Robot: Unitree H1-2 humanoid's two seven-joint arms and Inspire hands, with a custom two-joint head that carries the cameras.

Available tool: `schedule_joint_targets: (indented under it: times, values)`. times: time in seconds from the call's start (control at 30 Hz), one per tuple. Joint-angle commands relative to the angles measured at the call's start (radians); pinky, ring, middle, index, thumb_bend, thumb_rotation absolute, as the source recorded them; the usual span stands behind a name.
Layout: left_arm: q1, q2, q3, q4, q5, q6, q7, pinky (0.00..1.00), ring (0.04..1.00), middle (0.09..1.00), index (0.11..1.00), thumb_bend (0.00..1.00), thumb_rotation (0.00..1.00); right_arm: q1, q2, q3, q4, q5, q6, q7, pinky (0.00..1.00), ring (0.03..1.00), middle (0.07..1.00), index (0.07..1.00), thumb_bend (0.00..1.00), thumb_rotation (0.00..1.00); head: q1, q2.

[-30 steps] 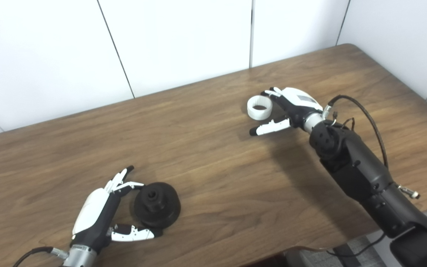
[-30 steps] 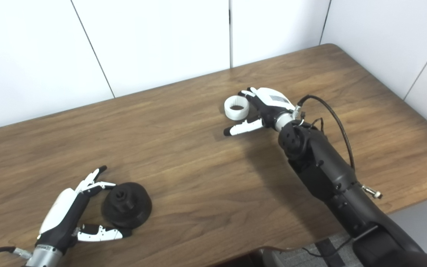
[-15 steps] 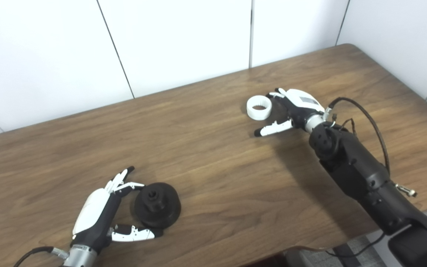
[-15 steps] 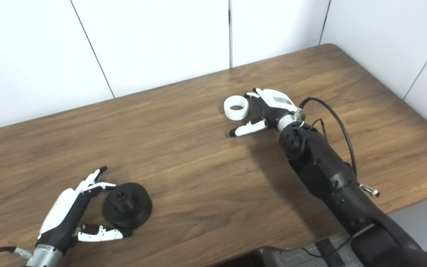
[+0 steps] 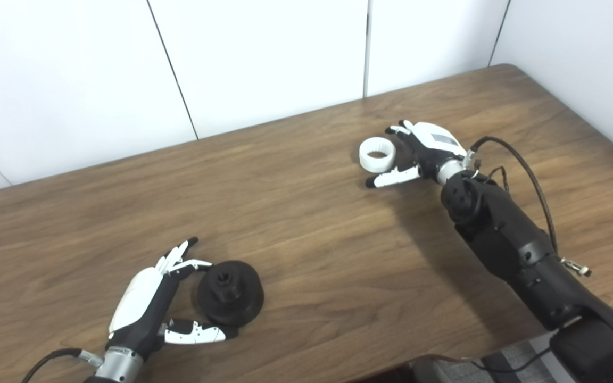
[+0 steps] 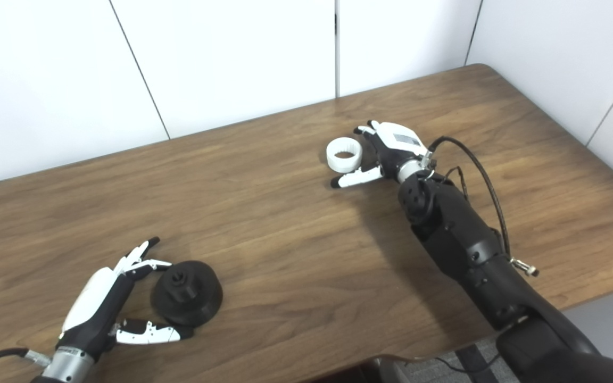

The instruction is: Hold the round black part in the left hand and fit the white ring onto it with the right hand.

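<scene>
The round black part [image 5: 230, 292] lies on the wooden table [image 5: 306, 244] near the front left. My left hand [image 5: 149, 303] is open around its left side, fingers behind it and thumb in front, seemingly not gripping. The white ring [image 5: 377, 154] lies flat on the table further back, right of centre. My right hand [image 5: 423, 151] is open just right of the ring, its fingers spread at the ring's far side and its thumb reaching out along the near side.
White wall panels [image 5: 264, 58] stand behind the table and along its right side. The table's front edge [image 5: 338, 375] runs near the bottom of the picture. A black cable [image 5: 530, 175] loops off the right forearm.
My right hand has lowered and drawn its thumb closer to the ring. The left hand and the black part hold still; the whole picture shifted slightly.
</scene>
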Motion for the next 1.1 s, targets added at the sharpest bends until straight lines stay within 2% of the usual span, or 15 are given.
schedule_joint_targets:
  times: [0.0, 0.2, 0.23, 0.33, 0.37, 0.4, 0.63, 0.87, 1.07]
  values:
    - [-0.006, 0.006, -0.003, -0.024, 0.008, -0.002, -0.004, 0.97, 1.000, 1.000, 0.636, 0.97, 0.29, -0.046, 0.013, -0.003, -0.006, 0.007, -0.023, -0.035, 0.91, 0.994, 1.000, 0.878, 0.91, 0.56, 0.003, 0.003]
    - [-0.003, 0.004, -0.006, -0.019, 0.003, -0.011, 0.001, 0.99, 1.000, 1.000, 0.637, 0.97, 0.30, -0.041, 0.049, -0.022, 0.022, 0.026, -0.053, -0.124, 0.93, 0.977, 0.973, 0.732, 0.82, 0.44, 0.004, 0.006]
    - [-0.002, 0.004, -0.006, -0.017, -0.001, -0.015, 0.003, 0.99, 1.000, 1.000, 0.636, 0.97, 0.30, -0.039, 0.053, -0.026, 0.027, 0.031, -0.069, -0.147, 0.93, 0.964, 0.948, 0.676, 0.78, 0.37, 0.005, 0.007]
    - [0.000, 0.003, -0.006, -0.024, -0.005, -0.003, -0.003, 1.00, 1.000, 1.000, 0.639, 0.97, 0.29, -0.029, 0.064, -0.041, 0.033, 0.053, -0.115, -0.202, 0.96, 0.944, 0.913, 0.606, 0.73, 0.28, 0.007, 0.010]
    - [0.000, 0.003, -0.006, -0.027, -0.006, 0.001, -0.006, 1.00, 1.000, 1.000, 0.640, 0.97, 0.29, -0.026, 0.066, -0.045, 0.033, 0.058, -0.125, -0.214, 0.98, 0.940, 0.903, 0.529, 0.59, 0.19, 0.006, 0.010]
    - [0.001, 0.002, -0.006, -0.028, -0.005, 0.003, -0.006, 1.00, 1.000, 1.000, 0.639, 0.97, 0.29, -0.023, 0.067, -0.048, 0.031, 0.062, -0.136, -0.226, 0.98, 0.932, 0.895, 0.507, 0.55, 0.17, 0.005, 0.011]
    - [0.001, 0.001, -0.008, -0.028, 0.002, -0.001, -0.003, 1.00, 1.000, 1.000, 0.639, 0.97, 0.30, -0.014, 0.064, -0.054, 0.031, 0.076, -0.187, -0.279, 1.00, 0.907, 0.870, 0.488, 0.52, 0.15, 0.010, 0.015]
    - [0.004, 0.000, -0.010, -0.028, 0.002, -0.005, 0.002, 1.00, 1.000, 1.000, 0.638, 0.97, 0.30, -0.004, 0.068, -0.061, 0.038, 0.080, -0.230, -0.323, 0.97, 0.889, 0.852, 0.487, 0.52, 0.14, 0.015, 0.021]
    - [0.007, -0.001, -0.007, -0.033, 0.001, 0.006, -0.001, 1.00, 1.000, 1.000, 0.637, 0.97, 0.29, 0.005, 0.072, -0.061, 0.026, 0.076, -0.241, -0.343, 0.97, 0.891, 0.843, 0.486, 0.52, 0.14, 0.017, 0.024]
